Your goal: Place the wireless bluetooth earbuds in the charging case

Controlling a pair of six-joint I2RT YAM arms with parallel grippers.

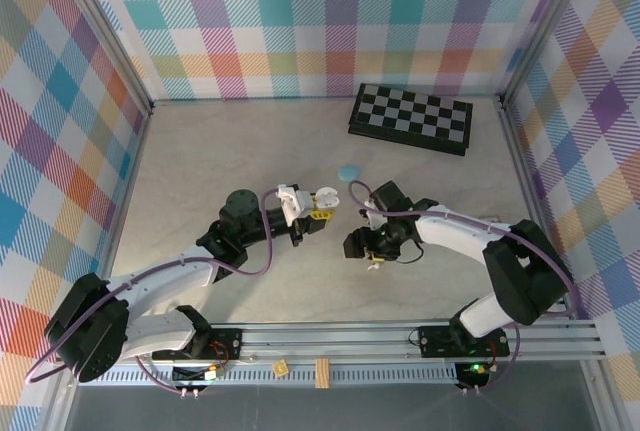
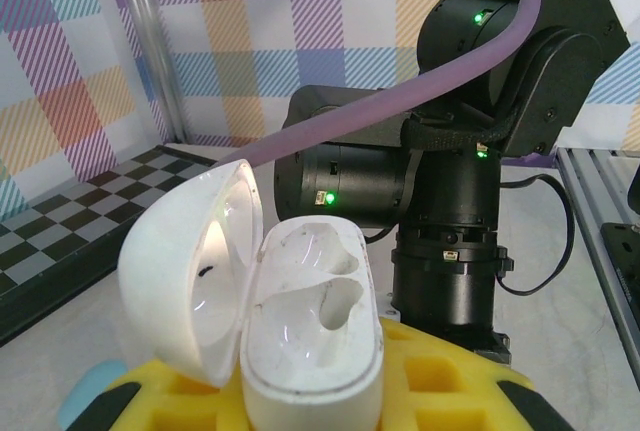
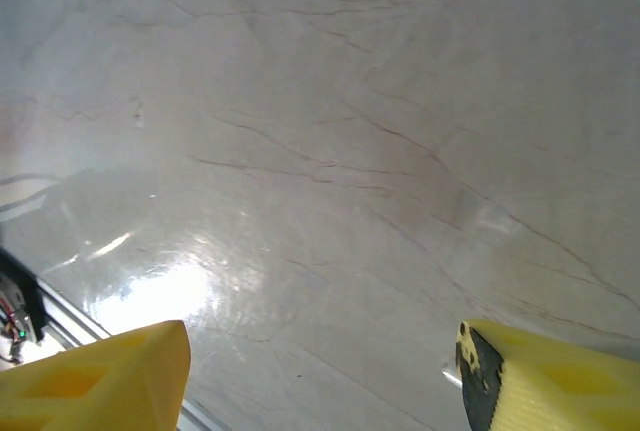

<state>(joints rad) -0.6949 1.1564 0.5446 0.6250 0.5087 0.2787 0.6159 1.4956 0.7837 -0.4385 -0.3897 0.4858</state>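
The charging case (image 2: 310, 351) is showing glossy white plastic, its moulded wells looking scuffed and faintly smudged. The yellow fingers (image 2: 440, 391) beneath it are looking matt, like rigid plastic. The table (image 3: 300, 151) is gleaming like polished pale stone, thinly veined and throwing back a bright glare. The purple cable (image 2: 400, 101) is wearing a smooth, slightly shiny sheath, and the rail (image 1: 400, 336) is looking like ribbed bare metal.

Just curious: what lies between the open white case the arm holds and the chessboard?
One small light blue object on the table, between the charging case and the chessboard; the top view shows it.
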